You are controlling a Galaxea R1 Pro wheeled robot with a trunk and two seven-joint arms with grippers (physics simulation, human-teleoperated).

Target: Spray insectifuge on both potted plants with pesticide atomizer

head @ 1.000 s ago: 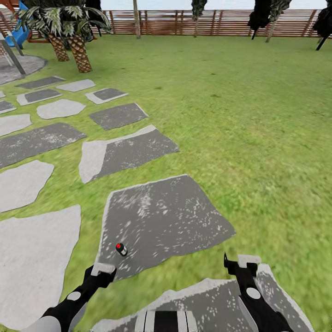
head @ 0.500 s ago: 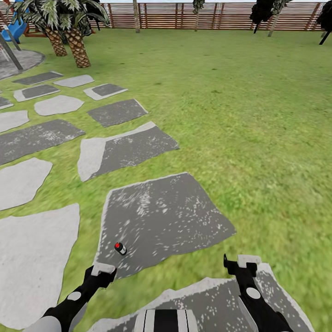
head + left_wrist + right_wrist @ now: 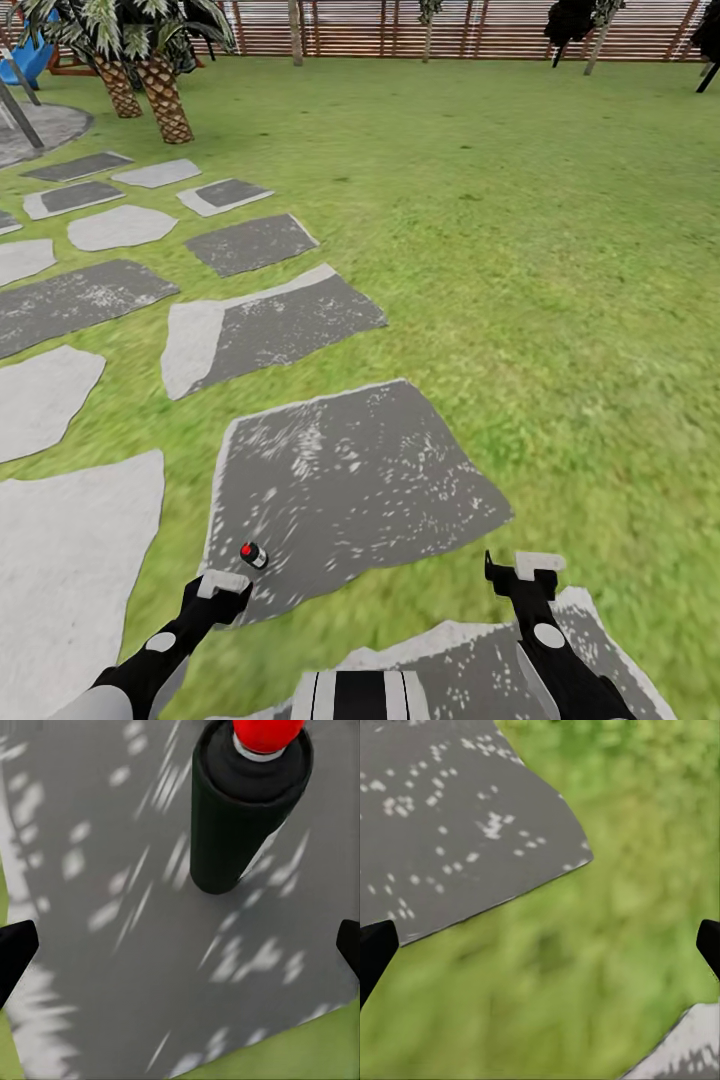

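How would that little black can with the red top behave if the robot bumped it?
The atomizer stands upright on a flat stepping stone, tall for its base, so it probably tips easily. Being round, it would likely roll afterwards. It looks rigid, so the open left tool shouldn't crush it.

Matt black atomizer (image 3: 247,802), glossy red cap; speckled stone slab (image 3: 350,480).

Atomizer (image 3: 253,555) upright on stepping stone (image 3: 380,480)
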